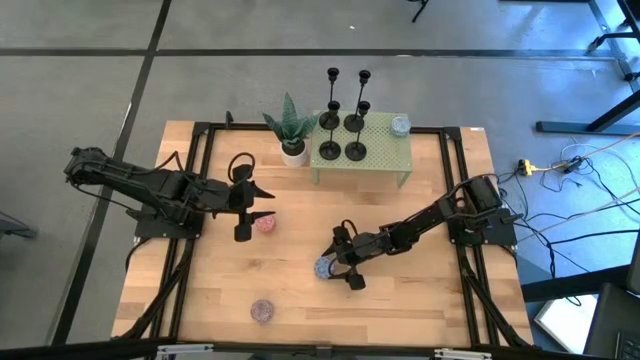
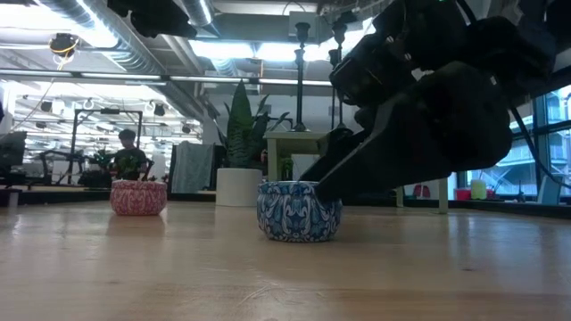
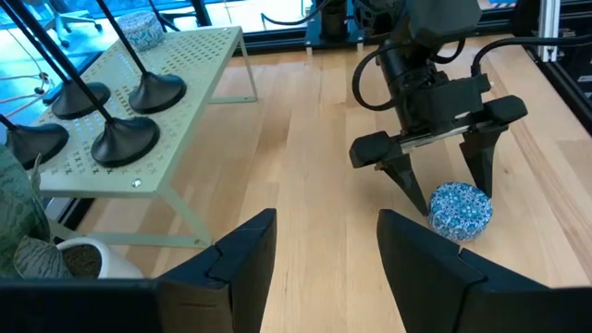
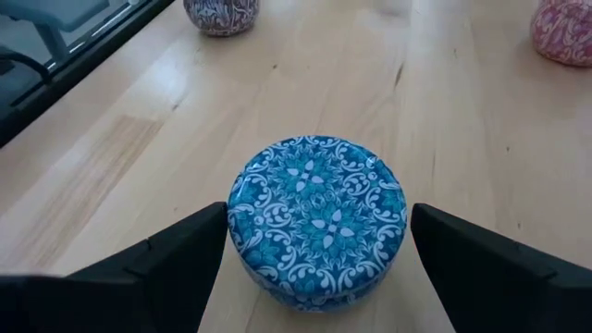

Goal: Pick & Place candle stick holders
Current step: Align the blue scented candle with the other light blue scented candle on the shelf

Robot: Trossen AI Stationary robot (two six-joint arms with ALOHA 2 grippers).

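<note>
Bench (image 1: 400,300): light wood top framed by black rails, both arms reaching in from the sides.
Candle stick holders (image 1: 340,125): four black holders, round flat bases, thin stems, small cup tops. All stand upright on the pale green perforated stand (image 1: 385,155) at the far side of the bench; in the left wrist view their bases (image 3: 129,139) sit close together on it.
Right gripper (image 1: 338,268): low over the bench near its middle, jaws spread wide to either side of the blue patterned tin (image 4: 316,217). The right wrist view shows a gap between the right finger and the tin wall. Holding nothing.
Blue patterned tin: round, lid on, resting flat on the bench; seen in the low view (image 2: 299,211) with the right gripper at its right.
Left gripper (image 1: 248,205): hovering over the left half of the bench, jaws spread, holding nothing, just beside the pink patterned tin (image 1: 265,224).
Purple patterned tin (image 1: 262,311): on the bench near its front edge, well apart from both grippers.
Small tin on stand (image 1: 400,126): pale blue, at the stand's far right corner.
Plant (image 1: 290,125): spiky green leaves in a white pot, just left of the stand.
Room: a person (image 2: 129,159) shows far behind the bench in the low view.
</note>
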